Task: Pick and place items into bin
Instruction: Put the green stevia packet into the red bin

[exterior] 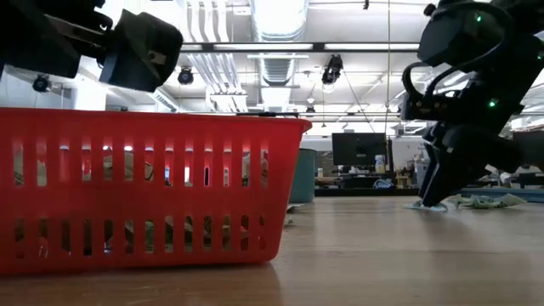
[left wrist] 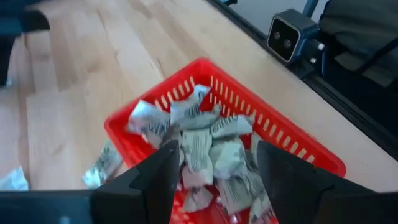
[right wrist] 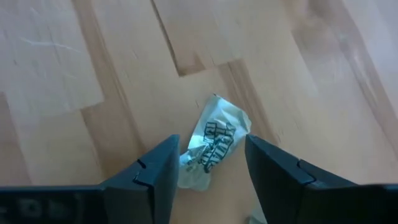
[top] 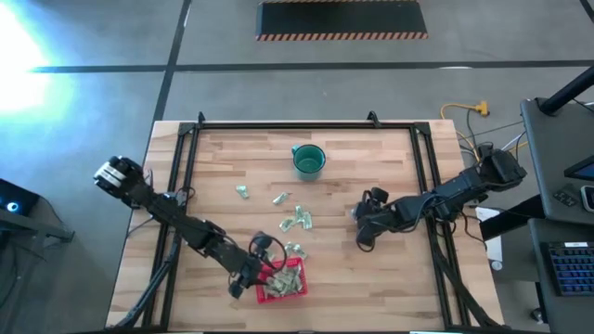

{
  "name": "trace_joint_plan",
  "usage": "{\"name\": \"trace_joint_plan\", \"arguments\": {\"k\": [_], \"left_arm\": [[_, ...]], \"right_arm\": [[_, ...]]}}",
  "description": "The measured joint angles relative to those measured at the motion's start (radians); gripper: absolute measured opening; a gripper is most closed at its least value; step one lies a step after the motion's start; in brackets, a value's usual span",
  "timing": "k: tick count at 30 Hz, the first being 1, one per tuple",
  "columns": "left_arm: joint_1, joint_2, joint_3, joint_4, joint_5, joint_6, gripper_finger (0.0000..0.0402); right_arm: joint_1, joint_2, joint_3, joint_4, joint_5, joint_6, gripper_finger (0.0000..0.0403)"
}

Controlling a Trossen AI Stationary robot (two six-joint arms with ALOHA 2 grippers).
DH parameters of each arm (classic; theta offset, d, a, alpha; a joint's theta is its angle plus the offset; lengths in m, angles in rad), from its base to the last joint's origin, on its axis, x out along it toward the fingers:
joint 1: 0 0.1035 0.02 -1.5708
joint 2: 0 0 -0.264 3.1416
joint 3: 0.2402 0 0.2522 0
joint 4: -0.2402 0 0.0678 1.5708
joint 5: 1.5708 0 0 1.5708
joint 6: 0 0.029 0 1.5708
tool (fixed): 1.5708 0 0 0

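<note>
The left tool [left wrist: 214,180] hangs with its fingers spread over the red bin [top: 284,282] at the counter's [top: 390,278] near edge, where a heap of packets [left wrist: 208,149] fills the bin. Loose packets [top: 299,218] lie mid-counter, near a teal cup [top: 309,160]. The right tool [right wrist: 208,171], fingers spread, straddles one packet [right wrist: 211,146] lying flat on the wood.

the bench [top: 390,278] is pale wood planks with a smooth matt finish and visible grain. the bin [left wrist: 292,149] is red slotted plastic, faintly glossy. the packets [left wrist: 211,143] look like crinkled printed wrapper, slightly shiny. both end effectors, left [left wrist: 214,177] and right [right wrist: 208,168], have matt dark fingers.
</note>
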Motion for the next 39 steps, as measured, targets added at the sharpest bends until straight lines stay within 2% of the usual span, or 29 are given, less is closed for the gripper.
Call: {"name": "trace_joint_plan", "arguments": {"k": [4, 12, 16, 22, 29, 34, 39], "left_arm": [[0.0, -0.027, 0.006, -0.07, 0.0, -0.05, 0.0199], [0.0, -0.138, 0.006, -0.229, -0.003, -0.167, 0.0199], [-0.001, -0.186, 0.006, -0.372, -0.074, -0.254, 0.0199], [-0.001, -0.213, 0.003, -0.584, -0.343, -0.367, 0.0199], [0.002, -0.21, -0.027, -0.647, -0.557, -0.388, 0.0199], [0.019, -0.211, -0.081, -0.688, -0.656, -0.39, 0.0199], [0.072, -0.206, -0.141, -0.73, -0.67, -0.439, 0.0198]], "right_arm": [[0.0, 0.0, -0.006, 0.0, -0.023, -0.03, 0.0139], [0.002, 0.0, 0.004, 0.003, -0.054, -0.118, 0.0018], [0.005, 0.0, 0.012, 0.015, -0.056, -0.148, 0.0011], [0.032, 0.0, 0.044, 0.06, -0.071, -0.212, 0.0009], [0.102, 0.0, 0.101, 0.163, -0.075, -0.335, 0.0009], [0.174, 0.0, 0.156, 0.268, -0.076, -0.462, 0.0009], [0.243, 0.0, 0.174, 0.445, -0.089, -0.611, 0.0008]]}}
